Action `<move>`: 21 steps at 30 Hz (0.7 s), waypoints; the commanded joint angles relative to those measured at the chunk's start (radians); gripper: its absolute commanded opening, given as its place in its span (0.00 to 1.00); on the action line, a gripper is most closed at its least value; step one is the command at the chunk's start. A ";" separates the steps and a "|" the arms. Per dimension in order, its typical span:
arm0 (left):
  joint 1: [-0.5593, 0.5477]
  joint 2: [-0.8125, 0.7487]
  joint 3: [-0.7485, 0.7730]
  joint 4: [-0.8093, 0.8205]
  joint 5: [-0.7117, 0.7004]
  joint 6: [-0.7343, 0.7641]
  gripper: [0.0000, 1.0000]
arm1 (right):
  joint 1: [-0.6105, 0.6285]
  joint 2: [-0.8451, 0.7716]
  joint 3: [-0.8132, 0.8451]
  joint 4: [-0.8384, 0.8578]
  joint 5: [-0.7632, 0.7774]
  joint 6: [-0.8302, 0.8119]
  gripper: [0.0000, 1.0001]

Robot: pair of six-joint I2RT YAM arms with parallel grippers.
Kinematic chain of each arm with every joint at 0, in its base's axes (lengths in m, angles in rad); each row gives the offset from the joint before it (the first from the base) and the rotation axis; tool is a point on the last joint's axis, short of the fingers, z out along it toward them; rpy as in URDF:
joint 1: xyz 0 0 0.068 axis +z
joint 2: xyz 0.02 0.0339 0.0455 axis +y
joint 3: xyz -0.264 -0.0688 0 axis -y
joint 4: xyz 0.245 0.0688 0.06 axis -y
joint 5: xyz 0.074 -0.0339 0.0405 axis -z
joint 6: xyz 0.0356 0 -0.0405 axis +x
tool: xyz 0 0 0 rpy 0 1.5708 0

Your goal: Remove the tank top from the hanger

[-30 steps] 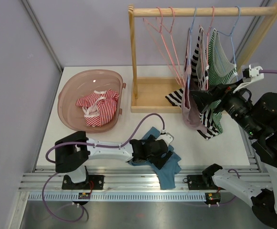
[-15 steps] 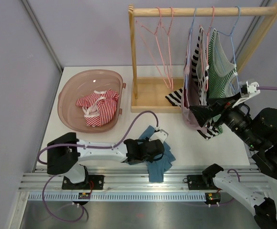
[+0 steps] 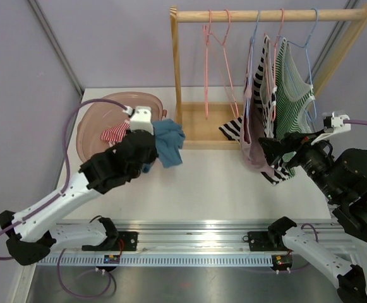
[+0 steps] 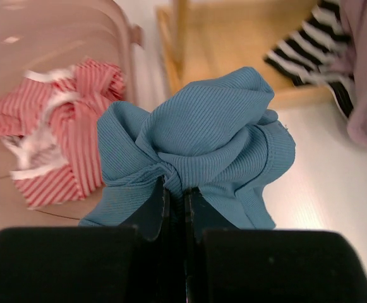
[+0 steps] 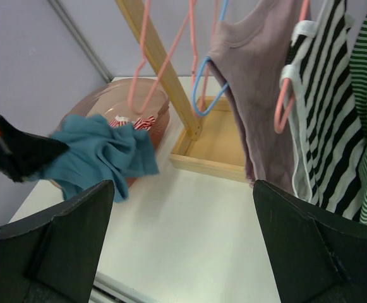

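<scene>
A blue ribbed tank top hangs bunched from my left gripper, off any hanger, in the air beside the pink basin's right rim. In the left wrist view the jaws stand pressed together on a fold of the blue tank top, with the left gripper above the basin's edge. My right gripper is open and empty, just in front of the hanging garments. In its own view the right gripper has only bare table between its wide fingers. Two empty pink hangers hang on the wooden rail.
A mauve top on a blue hanger, a black-and-white striped top and a green striped top hang on the rail. The pink basin holds a red striped garment. The rack's wooden base tray lies behind.
My left gripper shut on the blue tank top at the table's front, then lifted it up and back-left to the basin's rim. The empty pink hangers swung. The right arm shifted slightly.
</scene>
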 commanded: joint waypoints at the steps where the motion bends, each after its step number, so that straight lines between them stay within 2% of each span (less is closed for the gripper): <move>1: 0.165 -0.040 0.093 -0.020 -0.004 0.094 0.00 | 0.001 -0.008 -0.018 0.026 0.134 -0.006 0.99; 3: 0.254 -0.025 0.143 -0.034 0.039 0.115 0.00 | 0.001 0.001 -0.015 0.020 0.145 -0.008 0.99; 4: 0.341 -0.017 0.160 -0.039 0.078 0.128 0.00 | 0.001 0.005 -0.014 0.015 0.147 -0.009 0.99; 6: 0.426 0.022 0.215 -0.048 0.149 0.143 0.00 | 0.001 0.021 -0.003 0.008 0.154 -0.012 0.99; 8: 0.564 0.061 0.249 -0.049 0.209 0.151 0.00 | 0.001 0.033 0.005 0.001 0.156 -0.015 0.99; 11: 0.737 0.154 0.301 -0.060 0.361 0.157 0.02 | 0.001 0.060 0.031 -0.003 0.142 -0.017 0.99; 12: 0.766 0.176 0.309 -0.062 0.420 0.162 0.14 | 0.001 0.068 0.038 -0.005 0.139 -0.015 0.99; 13: 0.812 0.208 0.309 -0.059 0.453 0.163 0.36 | 0.001 0.076 0.049 -0.006 0.141 -0.015 1.00; 14: 0.831 0.221 0.314 -0.062 0.479 0.162 0.74 | 0.001 0.094 0.073 -0.009 0.144 -0.015 0.99; 15: 0.848 0.231 0.317 -0.065 0.517 0.151 0.84 | -0.001 0.106 0.086 -0.009 0.147 -0.015 1.00; 17: 0.863 0.233 0.315 -0.068 0.537 0.152 0.98 | 0.001 0.146 0.129 -0.023 0.154 -0.011 0.99; 21: 0.863 0.182 0.303 -0.085 0.594 0.151 0.99 | 0.002 0.232 0.198 -0.054 0.167 -0.001 0.99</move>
